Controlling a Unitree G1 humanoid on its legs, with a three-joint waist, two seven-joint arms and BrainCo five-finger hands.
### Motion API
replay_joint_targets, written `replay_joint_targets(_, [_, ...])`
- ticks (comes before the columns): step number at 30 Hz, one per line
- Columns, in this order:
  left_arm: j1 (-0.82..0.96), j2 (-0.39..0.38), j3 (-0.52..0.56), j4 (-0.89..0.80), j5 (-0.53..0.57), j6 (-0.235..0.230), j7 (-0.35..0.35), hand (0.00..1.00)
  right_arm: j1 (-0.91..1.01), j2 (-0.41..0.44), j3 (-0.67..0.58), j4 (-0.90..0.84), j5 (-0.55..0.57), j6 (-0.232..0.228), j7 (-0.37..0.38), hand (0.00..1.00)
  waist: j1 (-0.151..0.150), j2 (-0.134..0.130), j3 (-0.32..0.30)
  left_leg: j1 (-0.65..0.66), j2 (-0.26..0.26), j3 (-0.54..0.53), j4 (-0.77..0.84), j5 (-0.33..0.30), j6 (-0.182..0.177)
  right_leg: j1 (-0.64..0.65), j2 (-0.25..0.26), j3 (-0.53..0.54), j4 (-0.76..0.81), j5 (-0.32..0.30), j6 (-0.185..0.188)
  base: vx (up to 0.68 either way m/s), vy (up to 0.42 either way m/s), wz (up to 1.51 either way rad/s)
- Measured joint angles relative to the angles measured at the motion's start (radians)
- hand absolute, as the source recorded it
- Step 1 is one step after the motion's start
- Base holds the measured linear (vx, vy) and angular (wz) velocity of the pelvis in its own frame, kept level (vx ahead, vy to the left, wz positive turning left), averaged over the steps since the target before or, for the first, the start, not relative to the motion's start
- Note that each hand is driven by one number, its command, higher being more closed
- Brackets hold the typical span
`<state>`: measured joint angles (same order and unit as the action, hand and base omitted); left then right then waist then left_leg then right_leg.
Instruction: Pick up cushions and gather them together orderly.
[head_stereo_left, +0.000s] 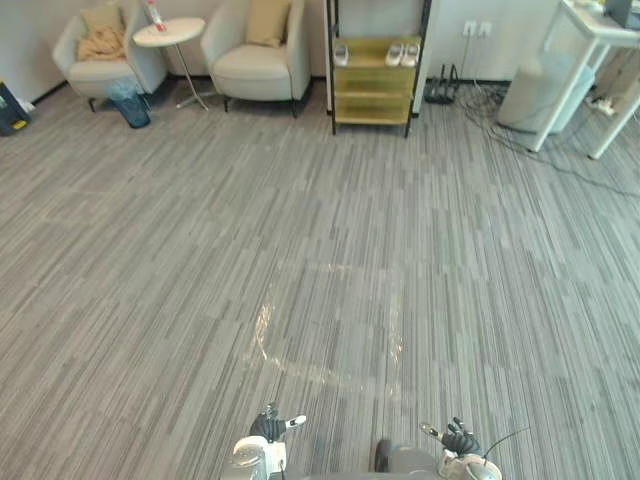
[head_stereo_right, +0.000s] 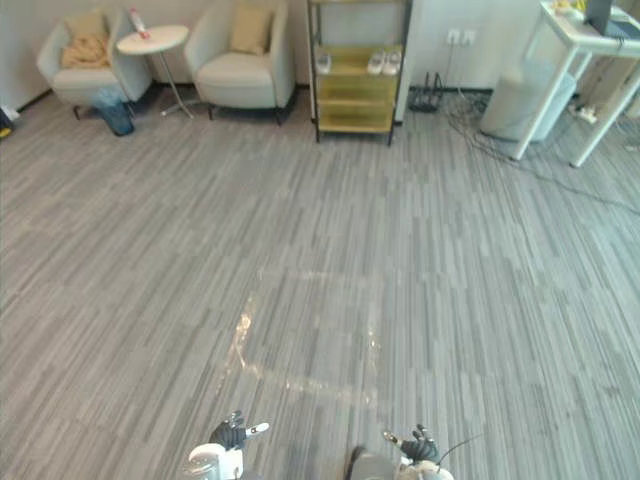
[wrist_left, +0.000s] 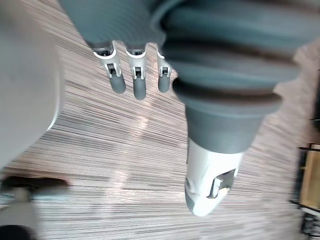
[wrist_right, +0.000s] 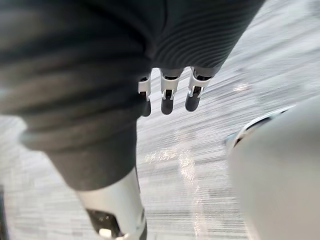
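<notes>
L hand (head_stereo_left: 268, 428), R hand (head_stereo_left: 458, 438) empty; cushions (head_stereo_left: 267, 20) far off on armchairs (head_stereo_left: 255, 70).

Nothing written, numbered or signed can be read anywhere in the room. The bottle (head_stereo_left: 153, 13) standing on the round side table (head_stereo_left: 182, 30) wears a red and white wrap, but it is too small to tell whether it bears letters. The dark box (head_stereo_left: 8, 108) on the floor by the wall carries a yellow mark that cannot be made out as any word.
</notes>
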<state>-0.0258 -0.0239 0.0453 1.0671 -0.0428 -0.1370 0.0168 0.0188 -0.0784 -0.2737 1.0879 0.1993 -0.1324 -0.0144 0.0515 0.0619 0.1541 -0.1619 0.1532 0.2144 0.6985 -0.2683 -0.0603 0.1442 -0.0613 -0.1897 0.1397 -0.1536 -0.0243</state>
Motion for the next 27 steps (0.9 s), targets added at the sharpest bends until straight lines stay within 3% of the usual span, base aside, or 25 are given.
replay_joint_targets(1, [-0.001, 0.000, -0.006, -0.007, 0.000, -0.007, 0.000, 0.00, -0.008, -0.002, -0.016, -0.002, 0.000, -0.002, -0.004, 0.00, 0.003, 0.005, -0.002, -0.013, -0.061, -0.015, -0.280, 0.060, -0.008, 0.028, -0.008, 0.014, -0.023, -0.017, 0.028, 0.40, 0.031, -0.40])
replay_joint_targets(2, [0.002, 0.000, -0.017, -0.005, 0.000, -0.007, 0.000, 0.00, -0.006, -0.004, -0.021, -0.001, 0.000, -0.002, -0.005, 0.00, 0.009, 0.024, -0.002, -0.014, -0.081, -0.054, -0.447, 0.220, -0.003, 0.066, 0.008, 0.030, -0.039, -0.040, 0.046, 0.42, 0.066, -0.46])
replay_joint_targets(3, [0.006, 0.001, -0.021, -0.005, 0.000, -0.008, 0.000, 0.00, -0.006, -0.005, -0.019, -0.001, 0.000, -0.002, -0.007, 0.00, 0.016, 0.027, -0.004, -0.006, -0.084, -0.071, -0.455, 0.276, 0.007, 0.077, 0.012, 0.041, -0.041, -0.050, 0.054, 0.56, 0.096, -0.23])
replay_joint_targets(5, [-0.005, 0.036, -0.028, 0.007, 0.000, -0.006, 0.001, 0.00, 0.003, 0.033, 0.006, 0.016, -0.001, -0.001, -0.007, 0.00, 0.003, -0.043, -0.026, 0.012, -0.142, -0.069, -0.447, 0.222, 0.057, 0.101, -0.039, 0.065, -0.042, -0.076, 0.081, 0.50, 0.064, 0.07])
replay_joint_targets(8, [-0.013, 0.042, -0.045, 0.011, 0.000, -0.004, -0.001, 0.00, 0.003, 0.034, 0.004, 0.038, -0.004, 0.006, -0.005, 0.00, 0.010, -0.054, -0.029, 0.012, -0.147, -0.059, -0.369, 0.137, 0.074, 0.075, -0.058, 0.122, 0.082, -0.082, 0.090, 0.46, 0.083, 0.03])
replay_joint_targets(10, [-0.014, 0.045, -0.046, 0.024, 0.000, -0.004, -0.002, 0.00, 0.008, 0.034, 0.005, 0.037, -0.005, 0.005, -0.004, 0.00, 0.009, -0.055, -0.028, 0.081, -0.148, -0.036, -0.405, 0.107, 0.079, -0.023, -0.061, 0.175, 0.342, -0.075, 0.121, 0.35, 0.090, -0.31])
replay_joint_targets(11, [-0.017, 0.059, -0.070, 0.037, 0.000, -0.003, -0.001, 0.00, -0.003, 0.035, 0.003, 0.032, -0.006, 0.003, 0.002, 0.00, 0.010, -0.061, -0.009, 0.175, -0.157, -0.032, -0.449, 0.086, 0.083, -0.135, -0.078, 0.187, 0.631, -0.057, 0.192, 0.35, 0.050, -0.16])
replay_joint_targets(13, [-0.021, 0.080, -0.107, 0.060, 0.000, -0.001, -0.001, 0.00, 0.003, 0.033, 0.005, 0.031, -0.007, 0.003, 0.004, 0.00, -0.003, -0.065, -0.010, 0.266, -0.161, -0.034, -0.491, 0.069, 0.081, -0.190, -0.094, 0.144, 0.731, -0.108, 0.150, 0.34, 0.003, 0.04])
replay_joint_targets(14, [-0.020, 0.088, -0.114, 0.070, 0.000, -0.001, 0.000, 0.00, 0.022, 0.028, 0.011, 0.028, -0.013, 0.002, 0.006, 0.00, -0.004, -0.062, -0.012, 0.327, -0.153, -0.034, -0.544, 0.066, 0.078, -0.225, -0.110, 0.050, 0.672, -0.145, 0.106, 0.39, -0.051, 0.11])
replay_joint_targets(16, [-0.021, 0.093, -0.112, 0.074, 0.000, 0.000, 0.000, 0.00, 0.019, 0.024, 0.011, 0.027, -0.017, -0.003, 0.006, 0.00, -0.006, -0.056, -0.012, 0.359, -0.132, -0.037, -0.582, 0.066, 0.077, -0.280, -0.099, -0.032, 0.502, -0.150, 0.086, 0.39, -0.086, 0.14])
replay_joint_targets(17, [-0.021, 0.089, -0.112, 0.075, 0.001, 0.005, 0.000, 0.00, 0.011, 0.017, 0.009, 0.027, -0.029, -0.005, 0.007, 0.00, -0.013, -0.050, -0.008, 0.372, -0.111, -0.054, -0.595, 0.061, 0.067, -0.326, -0.060, -0.033, 0.319, -0.101, 0.073, 0.41, -0.155, 0.30])
replay_joint_targets(19, [-0.014, 0.088, -0.111, 0.073, 0.001, 0.013, 0.000, 0.00, 0.007, 0.013, 0.009, 0.027, -0.032, -0.005, 0.007, 0.00, -0.024, -0.050, -0.007, 0.376, -0.096, -0.074, -0.593, 0.047, 0.045, -0.331, -0.016, 0.023, 0.110, 0.025, 0.070, 0.41, -0.201, 0.46])
replay_joint_targets(20, [-0.011, 0.089, -0.104, 0.075, 0.001, 0.015, 0.000, 0.00, 0.014, 0.013, 0.002, 0.028, -0.032, -0.006, 0.008, 0.00, -0.035, -0.061, -0.007, 0.395, -0.095, -0.100, -0.591, 0.024, 0.011, -0.314, -0.003, 0.067, 0.029, 0.197, 0.070, 0.43, -0.233, 0.43])
replay_joint_targets(21, [-0.014, 0.076, -0.092, 0.081, 0.001, 0.015, 0.001, 0.00, 0.006, -0.004, -0.002, 0.031, -0.033, -0.005, 0.007, 0.00, -0.037, -0.032, -0.002, 0.420, -0.067, -0.118, -0.591, 0.008, -0.003, -0.299, 0.025, 0.059, 0.051, 0.203, 0.035, 0.43, -0.224, 0.29])
replay_joint_targets(23, [-0.001, 0.053, -0.044, 0.083, 0.001, 0.015, 0.000, 0.00, -0.007, -0.006, -0.001, 0.037, -0.035, -0.005, 0.008, 0.00, -0.035, -0.005, -0.002, 0.427, -0.045, -0.118, -0.544, 0.010, -0.005, -0.300, 0.041, 0.056, 0.120, 0.119, 0.013, 0.36, -0.202, -0.01])
replay_joint_targets(25, [0.001, 0.047, -0.024, 0.081, 0.001, 0.015, -0.001, 0.00, -0.005, -0.003, -0.011, 0.039, -0.032, -0.004, 0.012, 0.00, -0.036, -0.001, -0.005, 0.390, -0.029, -0.125, -0.403, 0.010, -0.005, -0.270, 0.047, 0.046, 0.136, 0.070, -0.001, 0.32, -0.231, 0.09])
replay_joint_targets(26, [0.001, 0.039, -0.021, 0.076, 0.001, 0.015, -0.002, 0.00, -0.001, -0.001, -0.005, 0.036, -0.032, -0.005, 0.015, 0.00, -0.036, 0.000, -0.007, 0.319, -0.012, -0.145, -0.233, 0.015, -0.013, -0.238, 0.057, 0.041, 0.122, 0.042, -0.001, 0.34, -0.218, 0.21])
replay_joint_targets(27, [0.000, 0.033, -0.012, 0.059, 0.002, 0.015, -0.002, 0.00, 0.004, -0.001, 0.008, 0.031, -0.032, -0.004, 0.015, 0.00, -0.036, 0.006, -0.008, 0.234, 0.018, -0.144, -0.054, 0.041, -0.048, -0.204, 0.070, 0.036, 0.098, 0.029, -0.003, 0.28, -0.174, 0.24])
